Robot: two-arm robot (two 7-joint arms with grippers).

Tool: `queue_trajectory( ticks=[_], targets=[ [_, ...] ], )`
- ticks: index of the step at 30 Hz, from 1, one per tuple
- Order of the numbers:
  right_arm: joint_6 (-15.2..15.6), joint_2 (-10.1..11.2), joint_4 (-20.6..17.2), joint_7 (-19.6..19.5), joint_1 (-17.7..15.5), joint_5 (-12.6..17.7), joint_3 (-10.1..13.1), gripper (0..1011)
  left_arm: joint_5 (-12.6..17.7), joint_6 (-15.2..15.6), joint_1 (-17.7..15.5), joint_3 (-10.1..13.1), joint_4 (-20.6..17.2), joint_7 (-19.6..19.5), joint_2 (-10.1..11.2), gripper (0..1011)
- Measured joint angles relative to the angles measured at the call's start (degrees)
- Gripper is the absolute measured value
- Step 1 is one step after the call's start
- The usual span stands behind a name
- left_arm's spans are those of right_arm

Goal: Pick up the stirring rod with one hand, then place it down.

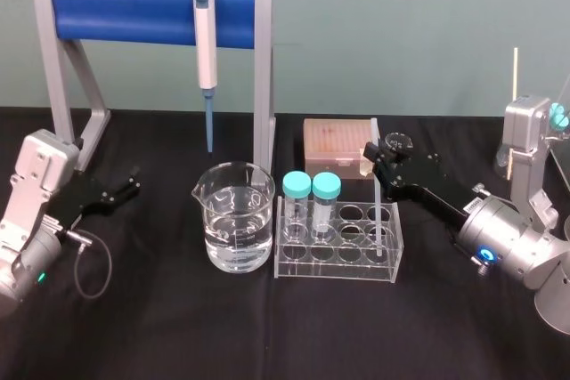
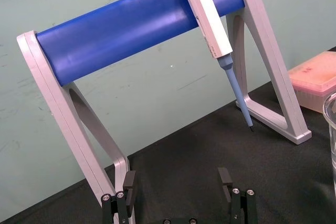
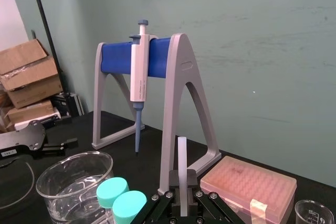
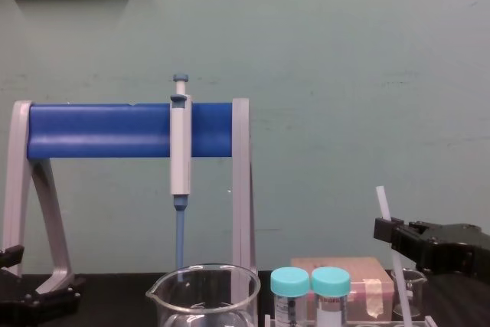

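we see the right black angular gripper (image 1: 377, 160) clamped on the thin white stirring rod (image 3: 182, 156), which stands nearly upright with its lower end in the right end of the clear plastic rack (image 1: 334, 271); the left black gripper (image 1: 132, 182) lies parted near the grey stand (image 1: 264, 86).

Lab: pipette (image 1: 206, 37) on stand (image 1: 264, 77), beaker (image 1: 236, 220), tube rack (image 1: 356, 266).

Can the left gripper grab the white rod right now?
Probably not. The right gripper is shut on the rod at the rack, and the beaker stands between it and the open left gripper.
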Motion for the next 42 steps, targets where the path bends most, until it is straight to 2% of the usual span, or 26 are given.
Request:
queue_trajectory(
  ticks=[10,14,18,22,28,29,31,32,33,36,38,42],
  targets=[
    [-0.08,-0.03,0.03,0.03,0.03,0.18,0.07,84,0.00,0.00,0.00,0.00,0.00,0.00,0.00,1000],
    [-0.13,-0.06,0.05,0.07,0.05,0.22,0.10,182,0.00,0.00,0.00,0.00,0.00,0.00,0.00,1000],
    [-0.17,-0.08,0.08,0.12,0.06,0.24,0.12,342,0.00,0.00,0.00,0.00,0.00,0.00,0.00,1000],
    [-0.20,-0.08,0.10,0.14,0.06,0.26,0.13,421,0.00,0.00,0.00,0.00,0.00,0.00,0.00,1000],
    [-0.23,-0.07,0.11,0.18,0.06,0.30,0.13,621,0.00,0.00,0.00,0.00,0.00,0.00,0.00,1000],
    [-0.23,-0.08,0.10,0.19,0.06,0.30,0.13,682,0.00,0.00,0.00,0.00,0.00,0.00,0.00,1000],
    [-0.23,-0.08,0.11,0.20,0.06,0.31,0.13,716,0.00,0.00,0.00,0.00,0.00,0.00,0.00,1000],
    [-0.23,-0.08,0.11,0.19,0.06,0.32,0.13,769,0.00,0.00,0.00,0.00,0.00,0.00,0.00,1001],
    [-0.24,-0.08,0.10,0.20,0.06,0.32,0.13,769,0.00,0.00,0.00,0.00,0.00,0.00,0.00,1001],
    [-0.24,-0.08,0.11,0.20,0.06,0.32,0.13,890,0.00,0.00,0.00,0.00,0.00,0.00,0.00,1000],
    [-0.23,-0.08,0.10,0.20,0.06,0.32,0.13,935,0.00,0.00,0.00,0.00,0.00,0.00,0.00,1001],
    [-2.58,-0.22,-0.57,-0.49,-0.29,0.25,1.58,1003,0.00,0.00,0.00,0.00,0.00,0.00,0.00,1000]
  ],
)
